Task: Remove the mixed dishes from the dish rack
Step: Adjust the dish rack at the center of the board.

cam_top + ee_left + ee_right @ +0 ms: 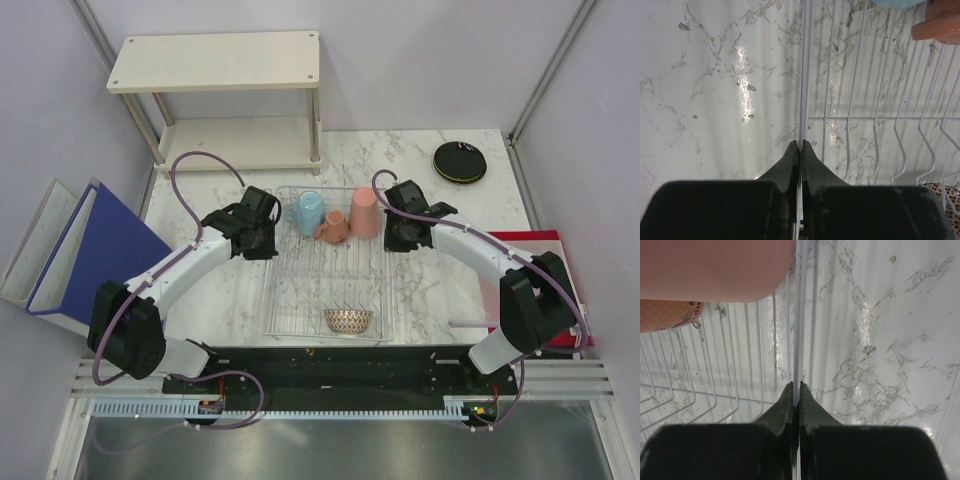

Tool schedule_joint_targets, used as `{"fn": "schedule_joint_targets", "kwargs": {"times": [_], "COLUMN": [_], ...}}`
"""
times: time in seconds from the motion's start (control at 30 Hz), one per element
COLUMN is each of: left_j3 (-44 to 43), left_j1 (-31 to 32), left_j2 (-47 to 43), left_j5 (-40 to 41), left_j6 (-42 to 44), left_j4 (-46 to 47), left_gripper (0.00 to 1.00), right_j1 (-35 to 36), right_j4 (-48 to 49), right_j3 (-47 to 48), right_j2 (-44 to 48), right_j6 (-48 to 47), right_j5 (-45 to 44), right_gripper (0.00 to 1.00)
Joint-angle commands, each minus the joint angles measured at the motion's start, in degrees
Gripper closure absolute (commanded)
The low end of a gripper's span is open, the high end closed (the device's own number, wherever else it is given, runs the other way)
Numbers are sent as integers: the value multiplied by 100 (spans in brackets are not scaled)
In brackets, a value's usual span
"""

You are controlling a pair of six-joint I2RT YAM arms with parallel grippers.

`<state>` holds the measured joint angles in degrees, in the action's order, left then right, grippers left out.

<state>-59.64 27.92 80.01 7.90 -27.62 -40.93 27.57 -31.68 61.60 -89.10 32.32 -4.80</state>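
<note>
The wire dish rack (300, 285) lies mid-table. At its far end are a light blue cup (307, 212), a salmon pink cup (364, 212) and a second pink cup (332, 228) on its side. A net-patterned beige bowl (348, 320) sits at the near end. My left gripper (272, 236) is shut on the rack's left rim wire (805, 60), its tips (799, 145) pinching it. My right gripper (392, 233) is shut on the right rim wire (799, 300), tips (796, 386) closed around it, with the pink cup (715, 270) just left of it.
A black plate with a lime edge (459, 162) lies on the marble table at the back right, outside the rack. A two-tier beige wooden shelf (215, 62) stands at the back left. A blue binder (100, 250) leans at the left and a red flat item (540, 240) lies at the right.
</note>
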Motion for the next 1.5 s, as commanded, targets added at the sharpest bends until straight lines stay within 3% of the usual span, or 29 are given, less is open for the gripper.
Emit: {"fn": "schedule_joint_targets", "kwargs": {"times": [0.0,0.73,1.2,1.33,1.4,1.43,1.47], "left_j3": [-347,-452,-558,-724,-795,-821,-839], "left_j1": [-120,-235,-287,-287,-287,-287,-287], "left_j2": [77,-46,129,120,94,77,59], "left_j5": [10,-562,-395,-254,-166,-149,-79], "left_j6": [-24,-130,28,116,151,160,169], "left_j4": [542,639,586,498,454,428,410], "left_gripper": [98,98,98,84,74,61,55], "right_j1": [-68,-33,-33,-41,-33,-33,-33], "right_j4": [1973,1208,1639,1683,1692,1683,1657], "right_j3": [651,1504,687,563,537,519,493], "right_j2": [-424,-169,-521,-521,-486,-459,-398], "right_j6": [64,152,223,153,65,47,29], "right_j5": [365,770,972,990,972,955,920], "right_gripper": [100,100,100,100,92,87,77]}}
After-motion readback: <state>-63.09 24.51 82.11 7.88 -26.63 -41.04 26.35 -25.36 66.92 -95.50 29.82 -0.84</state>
